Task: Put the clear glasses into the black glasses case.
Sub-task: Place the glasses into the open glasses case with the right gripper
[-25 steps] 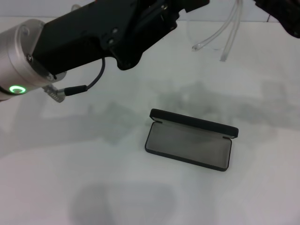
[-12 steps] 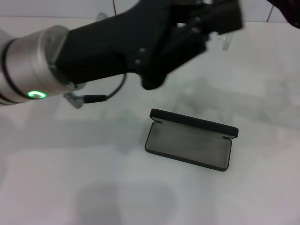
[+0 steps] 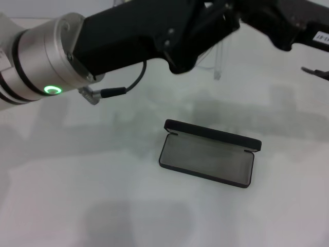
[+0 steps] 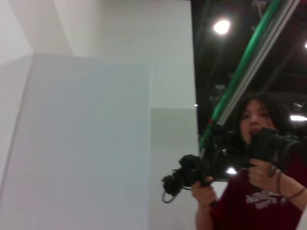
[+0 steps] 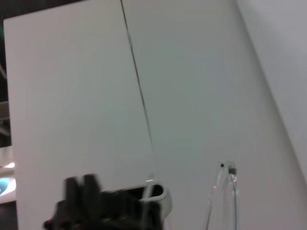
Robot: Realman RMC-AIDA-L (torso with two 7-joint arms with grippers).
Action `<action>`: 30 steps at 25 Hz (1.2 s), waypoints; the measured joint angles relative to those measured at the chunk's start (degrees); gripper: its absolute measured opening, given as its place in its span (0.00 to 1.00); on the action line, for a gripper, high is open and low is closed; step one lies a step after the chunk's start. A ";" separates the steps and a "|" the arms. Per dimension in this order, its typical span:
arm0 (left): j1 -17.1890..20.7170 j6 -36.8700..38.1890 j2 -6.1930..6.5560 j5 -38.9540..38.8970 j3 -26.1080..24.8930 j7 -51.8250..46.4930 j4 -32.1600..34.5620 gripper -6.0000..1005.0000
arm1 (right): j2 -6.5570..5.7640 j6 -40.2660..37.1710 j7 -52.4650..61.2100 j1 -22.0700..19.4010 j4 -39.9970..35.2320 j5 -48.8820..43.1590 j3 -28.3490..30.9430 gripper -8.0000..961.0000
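The black glasses case (image 3: 207, 154) lies open on the white table, grey lining up and lid standing at its far side. High above and behind it hang the clear glasses (image 3: 219, 60), with only their thin temple arms showing in the head view. They dangle just below where my left gripper (image 3: 205, 25) and right gripper (image 3: 267, 18) meet at the top of that view. Which gripper holds them is hidden. The right wrist view shows the glasses' (image 5: 225, 191) temple tips close by, against a white wall.
My left arm's silver cuff with a green ring (image 3: 51, 90) and a cable (image 3: 123, 90) stretch across the upper left. White table (image 3: 77, 195) surrounds the case. The left wrist view shows a person holding two black hand controllers.
My left arm has swung right across the top. The right arm has come in from the upper right to meet it. The glasses' temple arms shifted left. The case stayed put.
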 joint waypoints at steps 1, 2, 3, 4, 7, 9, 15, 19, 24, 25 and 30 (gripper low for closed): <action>0.29 -0.54 0.00 -0.31 -0.05 0.23 0.00 0.06 | 0.00 0.13 -0.03 0.14 -0.12 0.00 -0.58 0.06; 0.46 -0.79 0.00 -0.44 -0.07 0.39 0.00 0.06 | -0.01 0.15 -0.05 0.25 -0.17 0.00 -0.81 0.06; 0.79 -1.21 0.00 -0.58 -0.11 0.61 0.00 0.06 | -0.01 0.16 -0.06 0.34 -0.18 0.00 -0.91 0.06; 1.10 -1.74 0.00 -0.81 -0.15 0.91 0.00 0.06 | -0.01 0.19 -0.07 0.38 -0.18 0.00 -0.94 0.06; 1.50 -2.88 0.01 -1.01 -0.20 1.48 -0.03 0.06 | -0.03 0.26 -0.08 0.53 -0.07 0.00 -0.97 0.06; 1.55 -3.28 0.06 -1.04 -0.22 1.88 -0.35 0.06 | -0.04 0.29 -0.08 0.57 -0.03 0.00 -0.99 0.06; 0.87 -3.58 0.16 -1.06 -0.92 2.42 -2.03 0.06 | -0.05 0.35 -0.09 0.75 -0.26 0.00 -0.99 0.06; 0.63 -4.26 0.18 -1.06 -1.00 2.83 -2.71 0.06 | -0.05 0.39 -0.09 0.87 -0.26 0.00 -0.99 0.06; 0.58 -4.91 0.22 -0.83 -1.01 2.96 -2.85 0.06 | -0.04 0.39 -0.09 0.90 -0.27 0.00 -1.07 0.06; 0.57 -4.93 0.24 -0.80 -1.01 2.96 -2.92 0.06 | -0.04 0.39 -0.09 0.92 -0.26 0.00 -1.08 0.06; 0.15 -4.99 0.27 -0.94 -1.01 3.03 -4.11 0.06 | -0.04 0.36 -0.09 0.94 -0.27 0.00 -1.08 0.06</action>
